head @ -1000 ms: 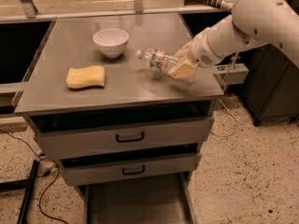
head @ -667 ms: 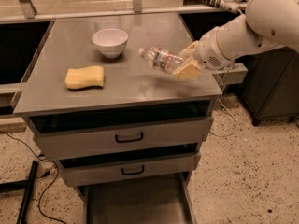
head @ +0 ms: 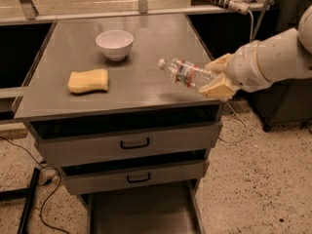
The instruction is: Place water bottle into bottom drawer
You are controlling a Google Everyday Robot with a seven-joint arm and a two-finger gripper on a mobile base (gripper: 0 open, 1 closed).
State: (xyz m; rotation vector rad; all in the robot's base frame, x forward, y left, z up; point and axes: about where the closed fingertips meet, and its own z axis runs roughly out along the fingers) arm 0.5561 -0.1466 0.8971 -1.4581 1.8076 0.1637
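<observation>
The water bottle is clear with a white cap and a red-and-blue label. It lies almost level in the air, cap pointing left, above the right front part of the cabinet top. My gripper is shut on the bottle's base end, its tan fingers above and below it. The white arm comes in from the right. The bottom drawer stands pulled out at the foot of the cabinet, its dark floor showing.
A white bowl and a yellow sponge sit on the cabinet top. Two drawers with black handles are above the open one. Cables lie on the floor at the left. Dark furniture stands at the right.
My gripper has carried the bottle to the right and a little toward the front edge of the cabinet top. The arm has drawn back to the right.
</observation>
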